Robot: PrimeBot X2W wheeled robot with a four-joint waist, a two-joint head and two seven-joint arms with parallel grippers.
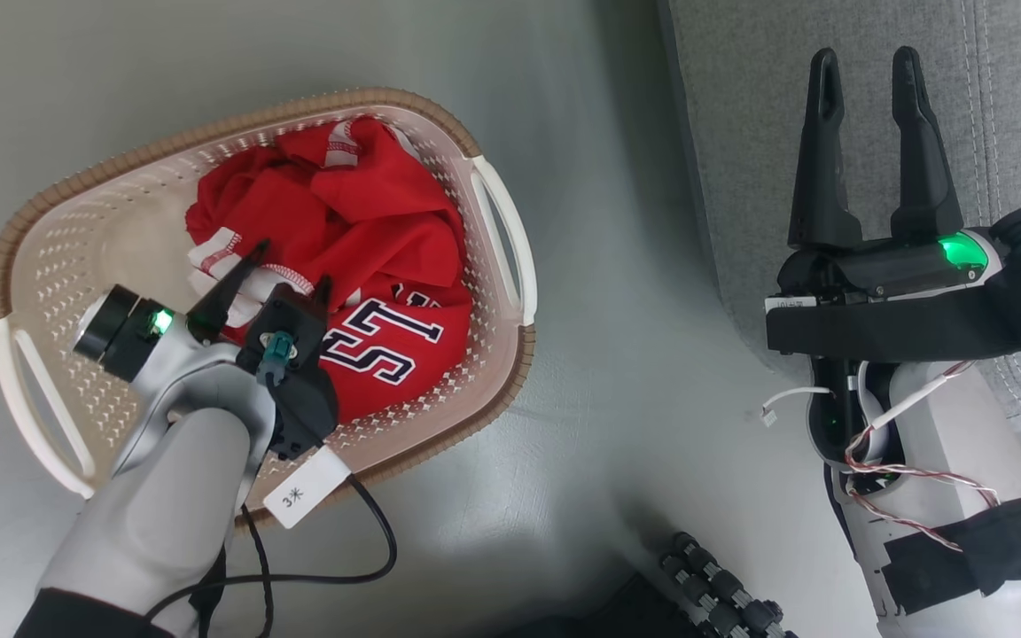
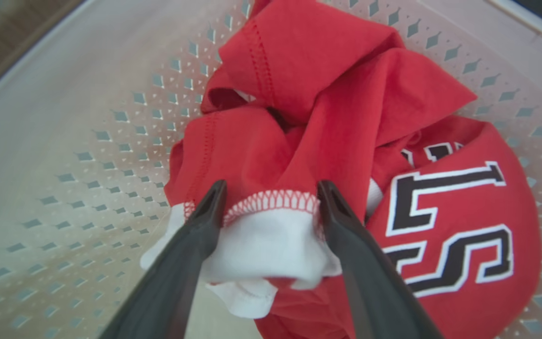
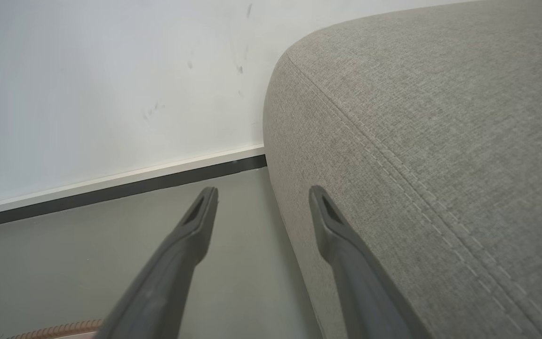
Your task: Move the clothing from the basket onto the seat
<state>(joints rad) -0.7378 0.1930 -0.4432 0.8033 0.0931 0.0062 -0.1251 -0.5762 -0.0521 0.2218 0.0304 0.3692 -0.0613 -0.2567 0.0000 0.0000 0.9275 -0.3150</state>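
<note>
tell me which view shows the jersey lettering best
The left wrist view: the navy lettering is large and sharp. The head view shows it smaller, beside the left gripper. The right wrist view faces the seat.

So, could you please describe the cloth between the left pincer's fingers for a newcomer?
Find the cream basket on the floor, heaped with red jerseys. On the heap's left, the left pincer straddles a white fold edged in red stitching, unlike the red cloth and navy lettering beside it.
</note>
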